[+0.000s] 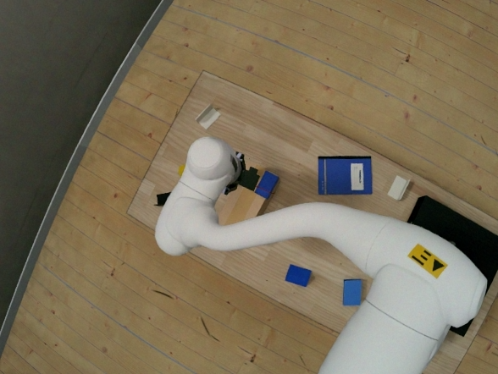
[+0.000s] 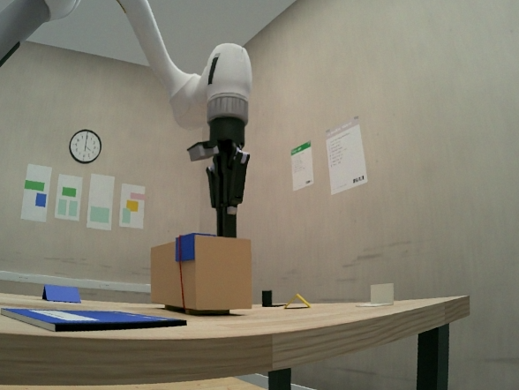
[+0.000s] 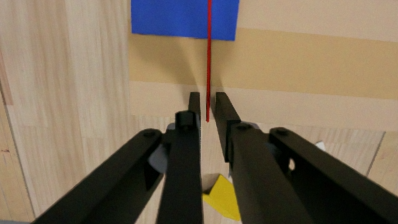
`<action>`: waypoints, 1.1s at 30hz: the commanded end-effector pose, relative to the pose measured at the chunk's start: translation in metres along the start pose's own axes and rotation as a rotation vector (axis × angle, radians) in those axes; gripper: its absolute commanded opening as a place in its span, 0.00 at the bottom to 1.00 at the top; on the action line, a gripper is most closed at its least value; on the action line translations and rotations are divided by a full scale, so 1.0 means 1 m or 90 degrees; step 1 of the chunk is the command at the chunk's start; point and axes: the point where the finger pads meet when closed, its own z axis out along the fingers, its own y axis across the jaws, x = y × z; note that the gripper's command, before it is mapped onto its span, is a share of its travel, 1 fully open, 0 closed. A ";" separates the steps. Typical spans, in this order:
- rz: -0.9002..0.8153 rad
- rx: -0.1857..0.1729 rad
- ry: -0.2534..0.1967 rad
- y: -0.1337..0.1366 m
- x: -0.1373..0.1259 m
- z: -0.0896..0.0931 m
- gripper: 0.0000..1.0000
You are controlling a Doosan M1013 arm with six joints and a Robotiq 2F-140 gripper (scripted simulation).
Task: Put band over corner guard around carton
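The carton (image 1: 239, 205) (image 2: 222, 273) (image 3: 310, 105) sits on a low dark base and looks level. The blue corner guard (image 1: 271, 178) (image 2: 186, 249) (image 3: 170, 19) lies over its top long edge, its outer side near flush with the carton's end. The red band (image 2: 182, 282) (image 3: 208, 65) runs over the guard, down the side and straight across the top. My gripper (image 2: 227, 234) (image 3: 207, 107) points down at the carton's opposite long edge. Its fingertips are slightly apart, one each side of the band, with a thin gap beside it. The band's far side and underside are hidden.
A yellow angled piece (image 1: 181, 170) (image 2: 297, 302) (image 3: 223, 197), a black bracket (image 1: 162, 199) (image 2: 267, 298) and a white angle piece (image 1: 207, 117) (image 2: 381, 295) lie beyond the carton. A blue notebook (image 1: 334, 175) (image 2: 88, 318), a white piece (image 1: 398, 188) and two blue pieces (image 1: 298, 275) (image 1: 352, 292) also lie on the table.
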 end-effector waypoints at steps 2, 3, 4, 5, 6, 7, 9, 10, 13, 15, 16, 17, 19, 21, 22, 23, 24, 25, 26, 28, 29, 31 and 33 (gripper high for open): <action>-0.003 -0.001 0.002 0.002 0.002 0.005 0.18; -0.003 -0.001 0.002 0.002 0.002 0.005 0.18; -0.003 -0.001 0.002 0.002 0.002 0.006 0.18; -0.002 -0.001 0.002 0.002 0.002 0.006 0.18; -0.002 -0.001 0.003 0.002 0.002 0.006 0.18; -0.002 -0.001 0.003 0.002 0.002 0.006 0.18; -0.002 -0.001 0.003 0.002 0.002 0.006 0.18; -0.002 -0.001 0.003 0.002 0.002 0.006 0.18; -0.002 -0.001 0.003 0.002 0.002 0.006 0.18; -0.002 -0.001 0.003 0.002 0.002 0.006 0.18; -0.002 -0.001 0.003 0.002 0.002 0.006 0.18; -0.002 -0.001 0.003 0.002 0.002 0.006 0.18; -0.002 -0.001 0.003 0.002 0.002 0.006 0.18; -0.002 -0.001 0.003 0.002 0.002 0.006 0.10; -0.002 -0.001 0.003 0.002 0.002 0.006 0.10; -0.002 -0.001 0.003 0.002 0.002 0.006 0.10; -0.002 -0.001 0.003 0.002 0.002 0.006 0.10; -0.002 -0.001 0.003 0.002 0.002 0.006 0.10; -0.002 -0.001 0.003 0.002 0.002 0.006 0.10; -0.002 -0.001 0.003 0.002 0.002 0.006 0.10; -0.002 -0.001 0.003 0.002 0.002 0.006 0.10; -0.002 -0.001 0.003 0.002 0.002 0.006 0.10; -0.002 -0.001 0.003 0.002 0.002 0.006 0.10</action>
